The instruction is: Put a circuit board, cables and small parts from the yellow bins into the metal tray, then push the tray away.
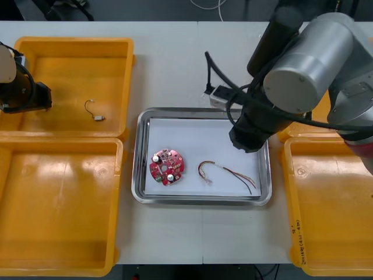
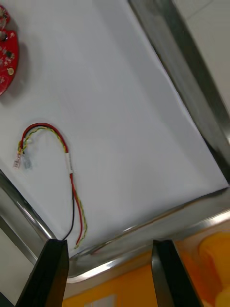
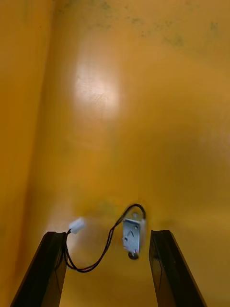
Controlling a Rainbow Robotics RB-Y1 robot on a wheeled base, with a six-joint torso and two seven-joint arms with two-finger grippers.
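Fetching small parts is your step; the left gripper (image 3: 108,235), fingers wide and empty, hovers over the small metal part (image 3: 132,236) in a left yellow bin (image 1: 74,42); descend and close; circuit board (image 1: 167,166) and cable (image 1: 224,172) lie in the metal tray (image 1: 201,200); the right gripper (image 2: 108,242) gapes empty above it.

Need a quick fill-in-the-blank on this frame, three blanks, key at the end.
1. In the metal tray lie a red and yellow cable and a round red ____.
2. The small metal part lies in a yellow ____ on the robot's left.
3. The left gripper, over that part, and the right gripper, over the tray's edge, both have fingers ____.

Missing words: circuit board; bin; open.
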